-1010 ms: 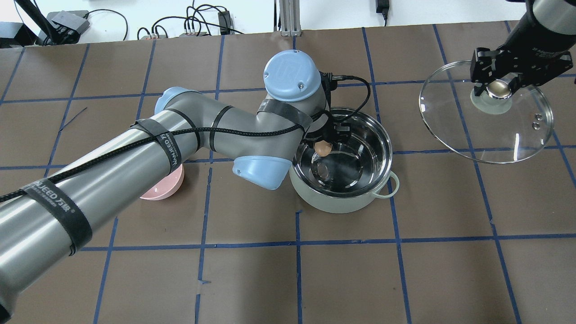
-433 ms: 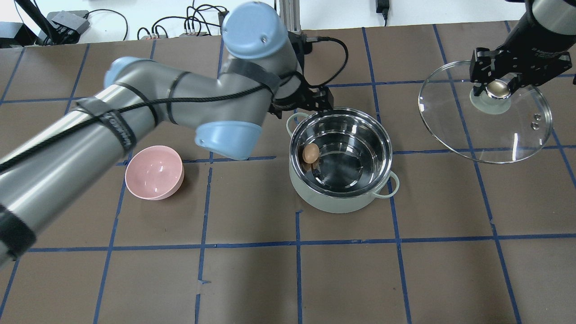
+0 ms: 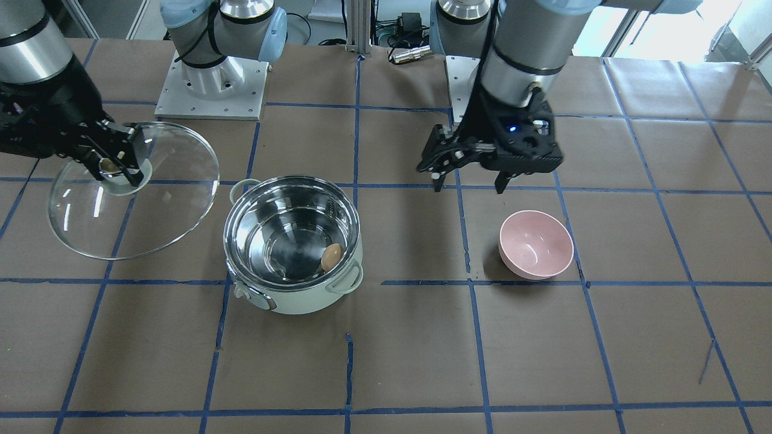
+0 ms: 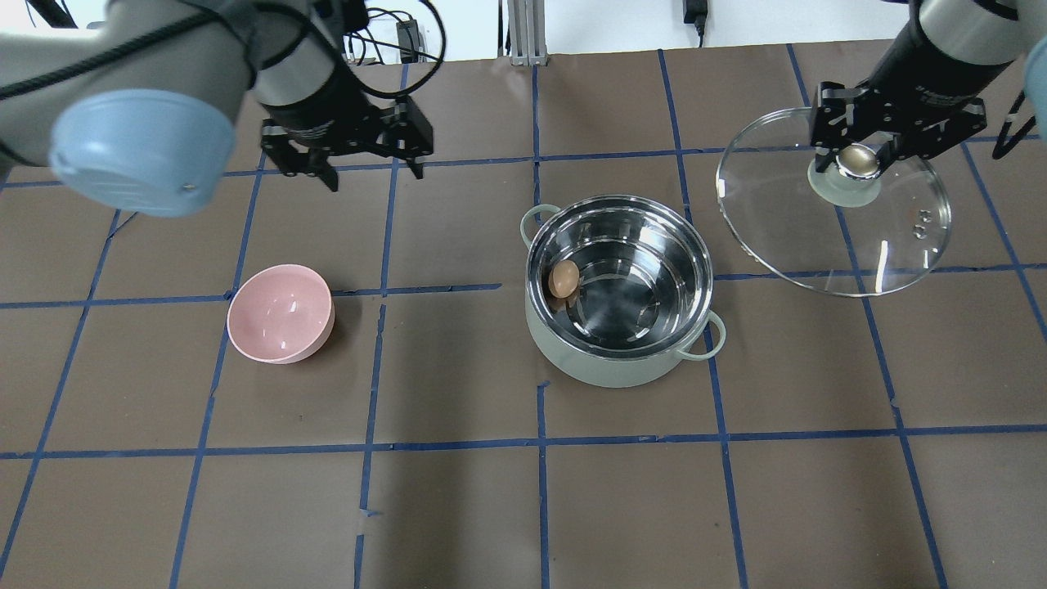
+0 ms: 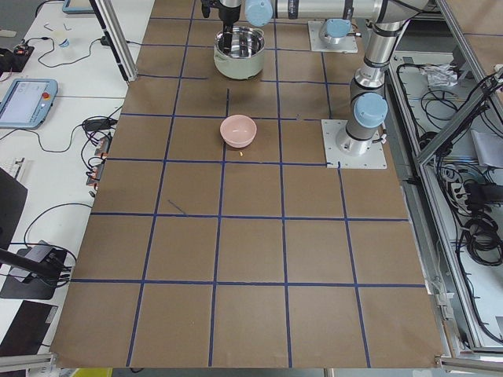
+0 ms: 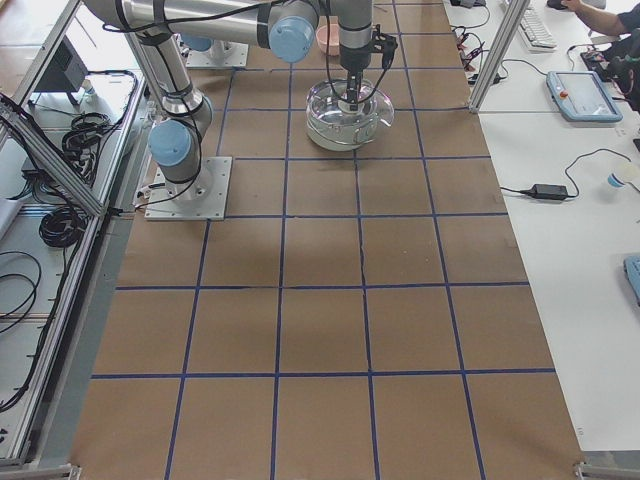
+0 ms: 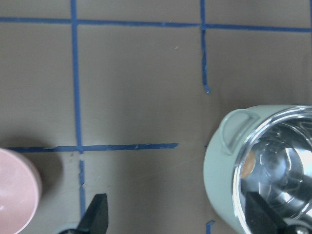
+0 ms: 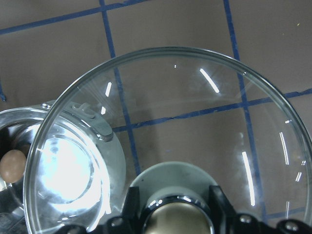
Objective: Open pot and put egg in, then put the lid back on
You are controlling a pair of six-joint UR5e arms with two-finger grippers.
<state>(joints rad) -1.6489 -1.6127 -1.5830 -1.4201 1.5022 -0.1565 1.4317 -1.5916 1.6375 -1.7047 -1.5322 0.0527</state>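
Step in hand, I judge, is refitting the lid (image 4: 867, 237): it hangs right of the open pot (image 4: 605, 368), knob clenched in my right fingers (image 4: 826, 135). My left fingers (image 4: 327, 172) are spread, empty, left of the pot. The egg (image 4: 562, 279) lies inside the pot; next, carry the lid across, centred.

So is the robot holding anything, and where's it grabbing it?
The right hand holds the round clear glass lid by its pale green, brass-topped knob. The left hand is open and empty.
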